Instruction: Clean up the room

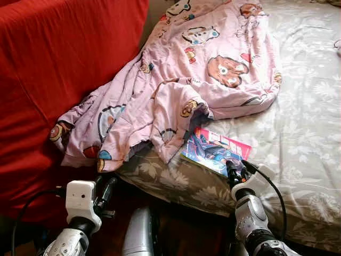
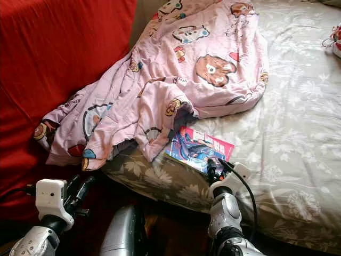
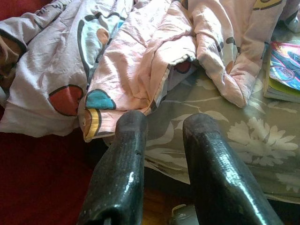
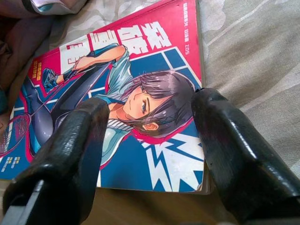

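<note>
Left gripper: low at the near left, in front of the red cover; the wrist view shows its fingers apart, with nothing between them.
Right gripper: at the near edge of the bed, fingers spread over the near corner of the comic book, not clamped on it.
Comic book: lies flat near the bed edge, its far left corner beside the pink blanket. The right wrist view shows the cover drawing of a player with a racket.
Pink blanket: crumpled, further back, hangs over the left bed edge.
</note>
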Controlling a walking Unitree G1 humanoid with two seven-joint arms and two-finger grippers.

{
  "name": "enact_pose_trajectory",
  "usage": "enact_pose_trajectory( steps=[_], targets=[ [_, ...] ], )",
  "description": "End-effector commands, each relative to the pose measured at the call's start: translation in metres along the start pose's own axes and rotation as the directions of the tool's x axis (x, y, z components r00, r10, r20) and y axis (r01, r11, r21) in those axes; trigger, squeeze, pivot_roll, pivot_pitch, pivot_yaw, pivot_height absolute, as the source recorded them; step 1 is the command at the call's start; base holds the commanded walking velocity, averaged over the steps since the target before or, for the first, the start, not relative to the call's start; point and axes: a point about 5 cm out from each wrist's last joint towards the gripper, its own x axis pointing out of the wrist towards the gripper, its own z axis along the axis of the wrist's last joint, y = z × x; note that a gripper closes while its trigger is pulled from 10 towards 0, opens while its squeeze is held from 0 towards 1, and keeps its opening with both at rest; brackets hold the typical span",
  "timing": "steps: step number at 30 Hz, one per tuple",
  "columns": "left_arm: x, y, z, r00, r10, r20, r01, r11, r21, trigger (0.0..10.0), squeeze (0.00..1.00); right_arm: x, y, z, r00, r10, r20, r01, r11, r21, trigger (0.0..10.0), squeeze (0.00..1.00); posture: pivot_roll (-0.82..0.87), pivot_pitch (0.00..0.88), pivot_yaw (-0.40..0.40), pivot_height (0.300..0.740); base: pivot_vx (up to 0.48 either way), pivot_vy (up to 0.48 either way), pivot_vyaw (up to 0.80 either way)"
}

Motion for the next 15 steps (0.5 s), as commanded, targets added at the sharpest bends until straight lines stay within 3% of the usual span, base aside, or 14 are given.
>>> enact_pose_trajectory(
  steps=[1,15],
  targets=[
    [-0.002,0.003,-0.001,1.000,0.005,-0.013,-0.005,1.000,0.015,10.0,0.00,-0.005,0.000,-0.009,1.000,-0.003,-0.017,0.004,1.000,0.024,10.0,0.00,0.23,0.170,0.116,0.577,0.000,0.000,0.00],
    [-0.003,0.003,-0.002,1.000,0.004,-0.017,-0.004,1.000,0.014,10.0,0.00,0.000,0.008,0.001,0.998,0.017,0.053,-0.019,0.999,0.039,10.0,0.00,0.23,0.171,0.118,0.577,0.000,0.000,0.00]
  ],
)
